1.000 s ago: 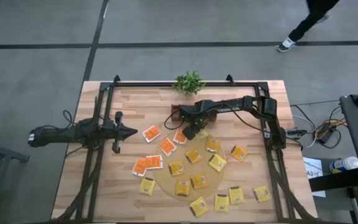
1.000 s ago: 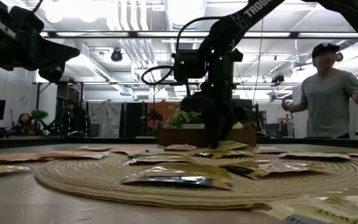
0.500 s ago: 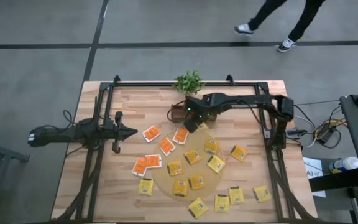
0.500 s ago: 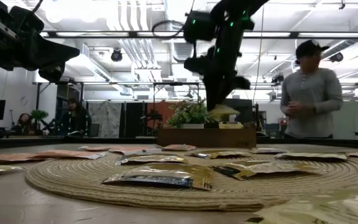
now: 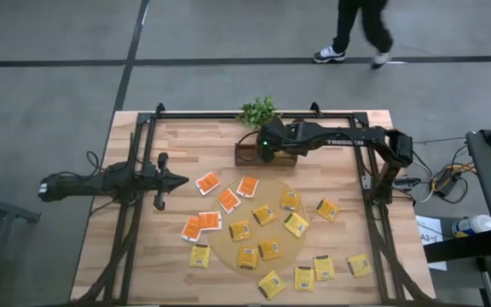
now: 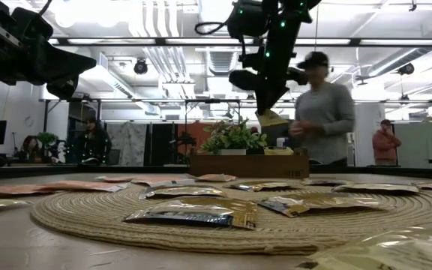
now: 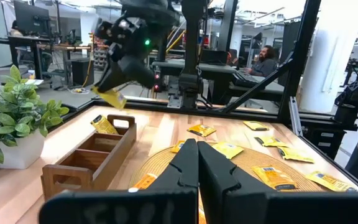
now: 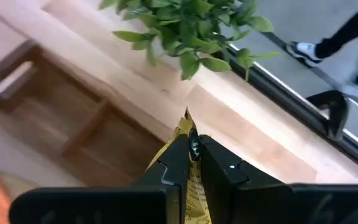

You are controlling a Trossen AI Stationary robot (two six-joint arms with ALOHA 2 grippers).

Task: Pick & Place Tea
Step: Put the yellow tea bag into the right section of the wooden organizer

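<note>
Nearest the front edge of the tabletop (image 5: 143, 264), yellow tea packets (image 5: 303, 278) are seen lying flat, some on the bare wood and some on the round woven mat (image 5: 228, 247); orange-red packets (image 5: 201, 224) lie just beside the mat toward the left arm. From the way they lie thin and slightly curled in the low view, the packets are judged to be very light, flexible foil or paper sachets with a slick surface, easily bent and easily slid along the wood instead of lifted. A hold is best taken at an edge or corner, pinched across the thin faces, since a flat packet offers nothing else to grip. The left tool (image 5: 167, 180) is held over the left side of the tabletop, well apart from the work, with its fingers pressed together on nothing. Farther back, the right tool (image 5: 267, 145) is raised above the wooden compartment box (image 5: 244, 156), and its fingers are clamped on one yellow packet (image 8: 194, 171), which is gripped near its upper edge and hangs down loosely, tilted, in the low and left wrist views. One packet already stands in a compartment of the box. Behind the box stands a small green plant (image 5: 259, 112), and beyond the tabletop a person (image 5: 358, 30) is seen on the floor.
</note>
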